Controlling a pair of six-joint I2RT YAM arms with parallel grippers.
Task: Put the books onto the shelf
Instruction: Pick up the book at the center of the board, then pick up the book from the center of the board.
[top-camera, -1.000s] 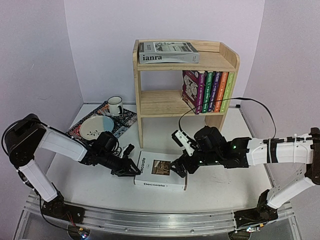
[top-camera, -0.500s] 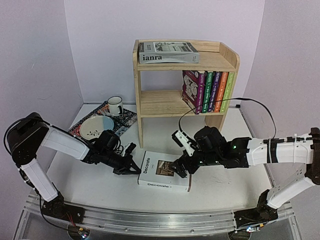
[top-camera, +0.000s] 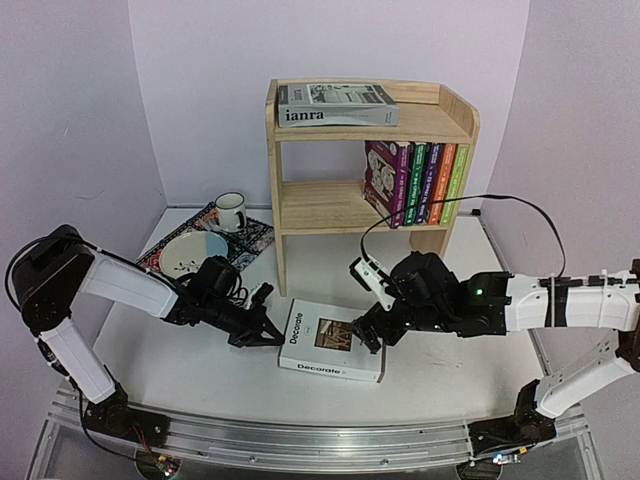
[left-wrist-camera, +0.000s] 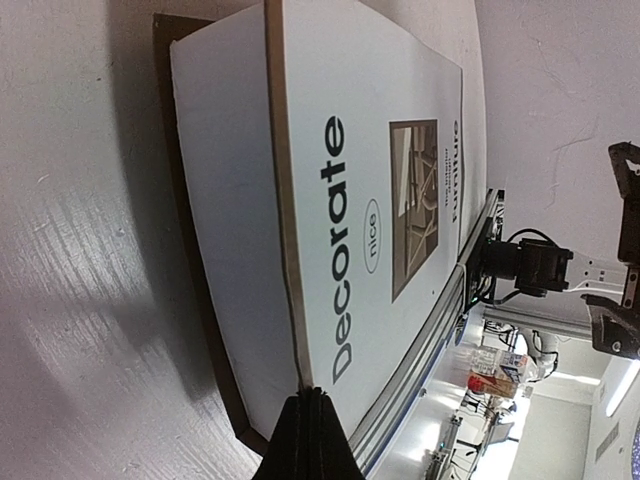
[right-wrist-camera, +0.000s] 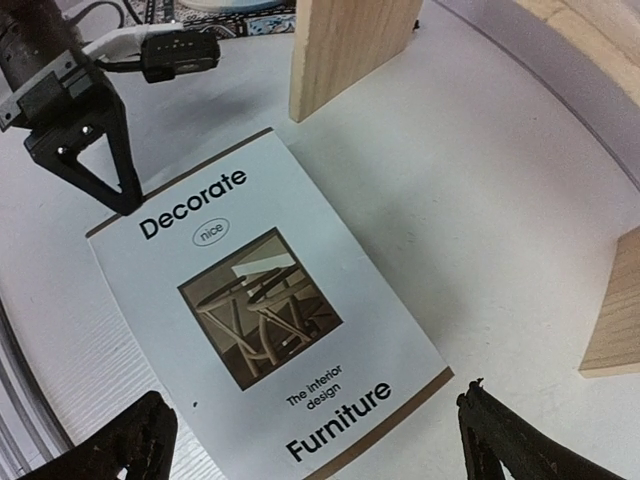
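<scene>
A thick white "Decorate" book (top-camera: 330, 342) lies flat on the table in front of the shelf (top-camera: 300, 205). My left gripper (top-camera: 272, 334) is shut and empty, its tip (left-wrist-camera: 311, 402) pressed against the book's (left-wrist-camera: 350, 200) left edge near the spine. My right gripper (top-camera: 366, 334) hangs open over the book's right end. Its two fingers straddle the "Furniture" end of the cover (right-wrist-camera: 260, 320) with the gripper (right-wrist-camera: 315, 435) above it. The grey-white "ianra" book (top-camera: 335, 104) lies on the shelf's top. Several colourful paperbacks (top-camera: 420, 183) stand on the middle tier's right side.
A dark patterned placemat (top-camera: 255, 238) at the back left carries plates and a mug (top-camera: 231, 211). The shelf's wooden side panel (right-wrist-camera: 350, 50) stands just behind the book. An aluminium rail (top-camera: 300, 440) runs along the table's near edge.
My left gripper has shut and pushed rightward against the book. The book has slid right and turned a little. My right gripper has shifted slightly right, staying open.
</scene>
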